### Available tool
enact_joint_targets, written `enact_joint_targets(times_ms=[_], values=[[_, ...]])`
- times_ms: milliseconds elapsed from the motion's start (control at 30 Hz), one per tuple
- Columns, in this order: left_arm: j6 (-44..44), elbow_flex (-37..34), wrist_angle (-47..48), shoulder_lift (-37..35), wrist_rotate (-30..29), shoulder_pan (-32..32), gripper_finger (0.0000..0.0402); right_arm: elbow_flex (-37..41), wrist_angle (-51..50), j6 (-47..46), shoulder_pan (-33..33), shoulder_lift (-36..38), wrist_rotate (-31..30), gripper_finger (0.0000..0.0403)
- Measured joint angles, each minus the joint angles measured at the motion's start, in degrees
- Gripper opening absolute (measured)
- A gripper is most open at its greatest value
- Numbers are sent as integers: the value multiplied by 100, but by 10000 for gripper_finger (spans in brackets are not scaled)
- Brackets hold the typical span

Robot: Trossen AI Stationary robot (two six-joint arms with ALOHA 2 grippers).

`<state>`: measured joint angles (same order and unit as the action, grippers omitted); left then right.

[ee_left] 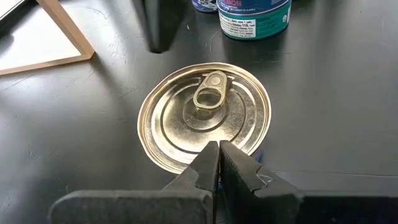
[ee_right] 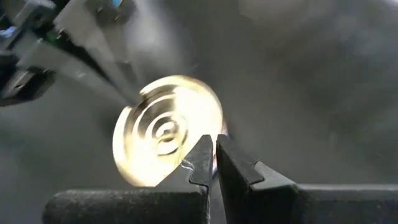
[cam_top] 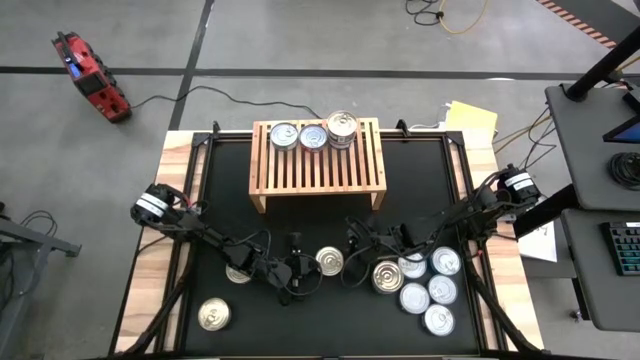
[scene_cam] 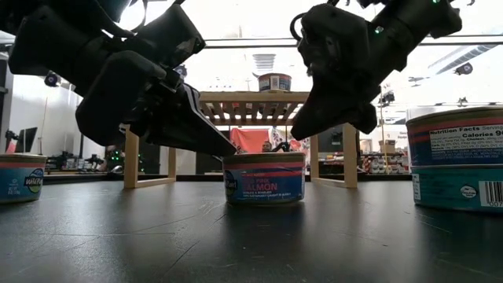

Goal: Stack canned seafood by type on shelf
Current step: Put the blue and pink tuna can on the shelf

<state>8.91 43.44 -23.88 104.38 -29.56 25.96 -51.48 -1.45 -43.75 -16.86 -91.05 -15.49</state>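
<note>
A salmon can (cam_top: pixel 330 261) with a gold pull-ring lid (ee_left: pixel 205 115) and a blue-and-red label (scene_cam: pixel 263 179) stands on the black mat in front of the shelf (cam_top: pixel 316 160). My left gripper (ee_left: pixel 217 146) is shut and slants down, its tips at the can's top rim on the left side (scene_cam: pixel 233 151). My right gripper (ee_right: pixel 211 142) is also shut. It hangs just above the can on the right side (scene_cam: pixel 295 132) and touches nothing that shows. Four cans (cam_top: pixel 313 135) stand along the shelf's far edge, the two at the right stacked. My left gripper's shut fingertips (ee_left: pixel 208 155) lie at the rim of the can's lid (ee_left: pixel 180 167), on the side facing the table's left. They come slanting down from the left. I cannot tell whether they touch the rim. The can stands upright on the mat.
Several silver-lidded cans (cam_top: pixel 425 285) are clustered at the near right, right behind my right gripper. One can (cam_top: pixel 214 315) stands at the near left and another (cam_top: pixel 240 272) sits under my left arm. The shelf's legs (scene_cam: pixel 131 161) stand just beyond the can.
</note>
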Motion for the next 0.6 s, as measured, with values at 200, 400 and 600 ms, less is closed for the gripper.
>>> enact_joint_targets(times_ms=[200, 400, 600], values=[[56, -2, 36, 0, 1, 22, 0, -1, -14, -188, 0, 0, 405, 13], [194, -4, 139, 0, 10, 42, 0, -2, -33, -213, 2, 0, 442, 47], [255, -56, 441, 62, 156, 48, 0, -2, 4, -352, 2, 0, 414, 143]])
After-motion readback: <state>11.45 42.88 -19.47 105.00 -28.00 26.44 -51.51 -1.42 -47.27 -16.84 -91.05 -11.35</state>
